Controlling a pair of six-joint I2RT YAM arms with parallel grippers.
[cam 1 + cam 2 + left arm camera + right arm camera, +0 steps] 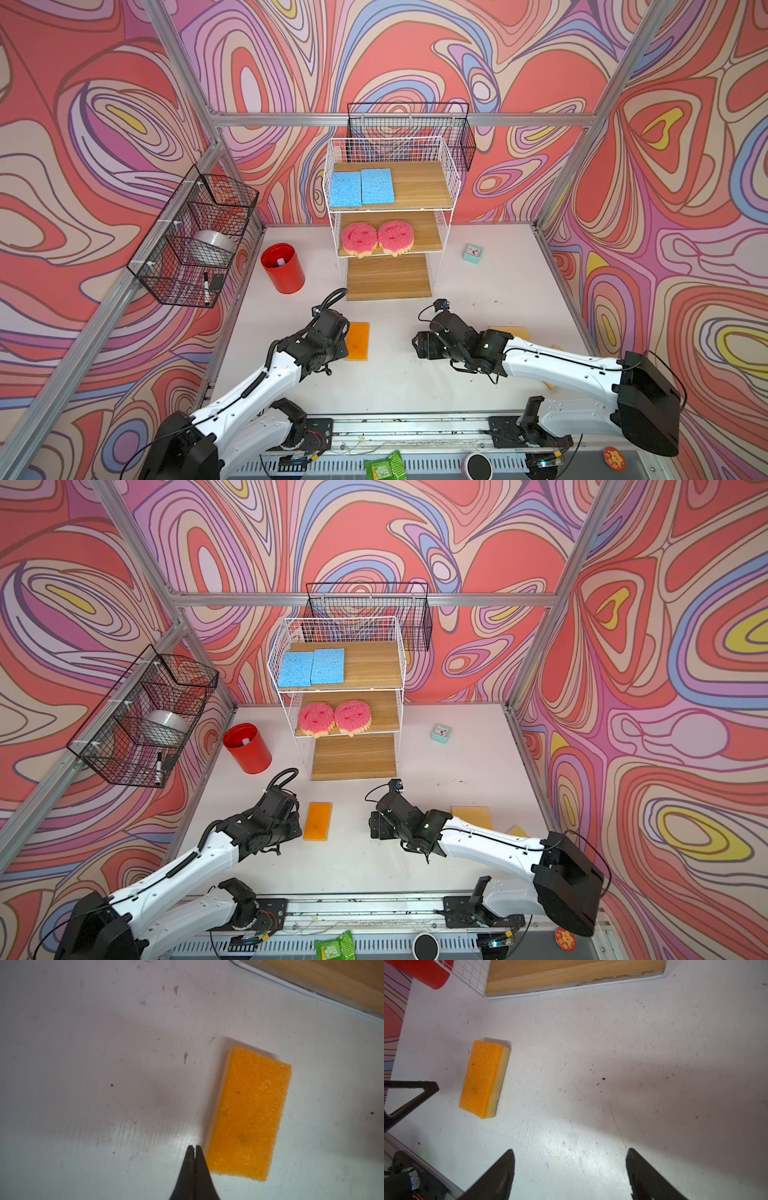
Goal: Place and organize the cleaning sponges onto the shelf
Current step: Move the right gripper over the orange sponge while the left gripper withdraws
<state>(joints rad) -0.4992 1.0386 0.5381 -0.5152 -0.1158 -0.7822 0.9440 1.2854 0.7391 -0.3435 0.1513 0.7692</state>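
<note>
orange-topped, yellow-sided sponge [247,1113] lies flat beside closed left gripper [195,1148]; right gripper [570,1150] gapes.

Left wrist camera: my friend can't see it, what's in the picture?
An orange sponge lies flat, orange side up, on the scuffed white table. The left gripper has its black tips shut together right beside the sponge's long edge, holding nothing. A wooden board of the shelf shows beyond it.

Orange sponge [483,1078] lies on the table [591,1053], tool [570,1150] spread.
</note>
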